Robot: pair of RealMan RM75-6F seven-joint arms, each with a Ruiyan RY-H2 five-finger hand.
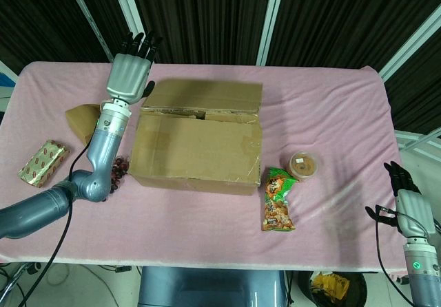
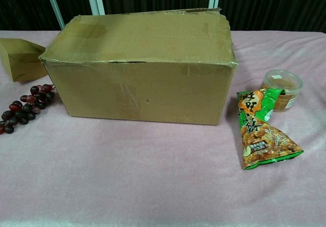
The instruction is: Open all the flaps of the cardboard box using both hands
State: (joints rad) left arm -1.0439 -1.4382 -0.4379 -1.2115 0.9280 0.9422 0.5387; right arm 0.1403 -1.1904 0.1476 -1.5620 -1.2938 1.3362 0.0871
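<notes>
Down at the near right edge, the right robot hand [image 1: 411, 209] hangs off the worktop [image 1: 331, 107], fingers pointing away and slightly apart, holding nothing. It sits well apart from everything else.

Moving in, a green snack bag [image 2: 262, 130] lies flat on the pink cloth, and just behind it stands a small round tub [image 2: 282, 88] with a clear lid, touching or nearly touching the bag's top corner in the chest view.

Centre stage now: the cardboard box [image 2: 140, 66], sitting mid-worktop with its long side facing the robot. The near flap [image 1: 196, 142] lies down over the top. The far flap [image 1: 207, 95] is folded back and away, with a dark gap between the two.

Off the box's left end, a bunch of dark grapes [image 2: 25, 102] lies on the cloth, just beside the lower corner. Further left in the head view, a gold-wrapped packet [image 1: 43, 162] lies near the edge, and a small brown carton [image 2: 23, 59] sits behind the grapes.

At the far left corner of the box, the left robot hand [image 1: 129, 76] is raised, fingers straight and together-ish, gripping nothing, its thumb side close to the folded-back flap; whether it touches, I cannot tell.
</notes>
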